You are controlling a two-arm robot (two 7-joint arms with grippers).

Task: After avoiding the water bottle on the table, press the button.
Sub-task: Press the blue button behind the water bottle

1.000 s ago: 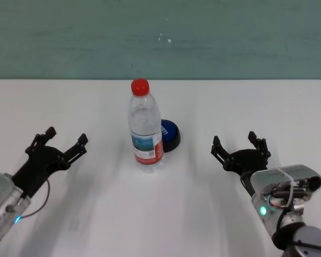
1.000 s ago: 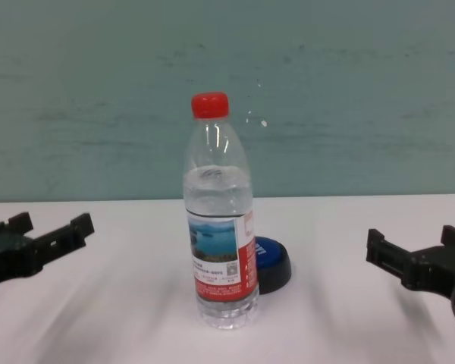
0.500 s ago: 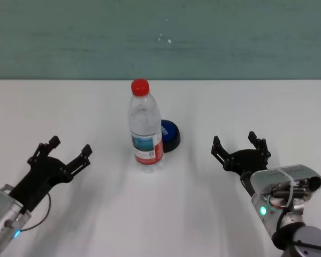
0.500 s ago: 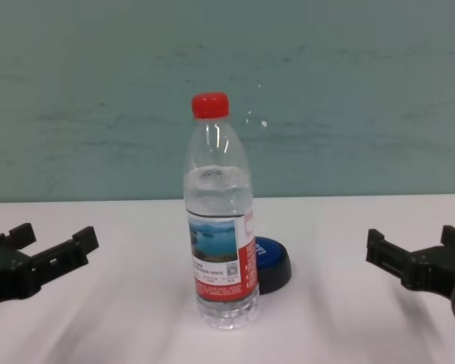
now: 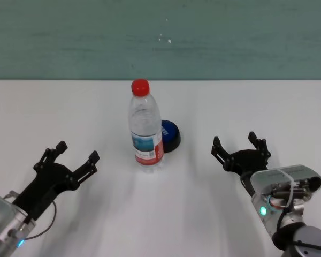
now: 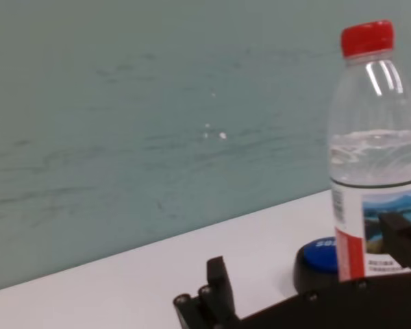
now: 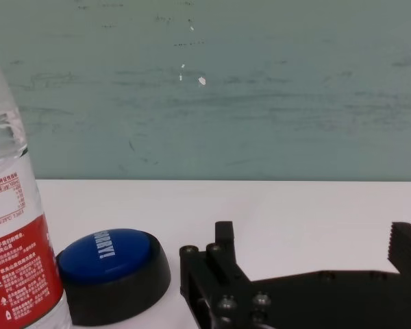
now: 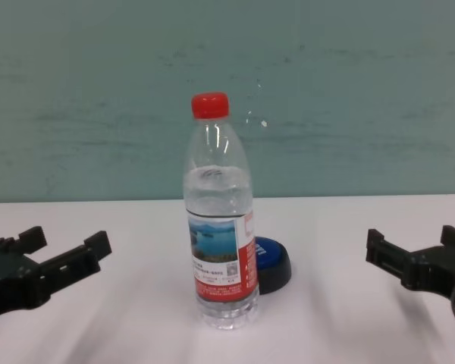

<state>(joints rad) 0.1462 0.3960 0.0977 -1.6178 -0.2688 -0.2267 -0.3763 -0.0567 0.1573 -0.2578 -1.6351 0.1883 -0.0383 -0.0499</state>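
Head cam looks down from above, chest cam sits low and level, wrist cams hug the table; all four share the water bottle (image 5: 146, 131).

Red cap, blue dome on a white worktop (image 5: 203, 214)

The clear water bottle (image 5: 145, 128) wears a red cap and a red-and-white label with a blue landscape; the button (image 5: 169, 135) is blue on a black base; both grippers are black, the wall (image 5: 230, 37) teal.

white table (image 5: 230, 107), water bottle (image 5: 146, 131), button (image 5: 170, 135)
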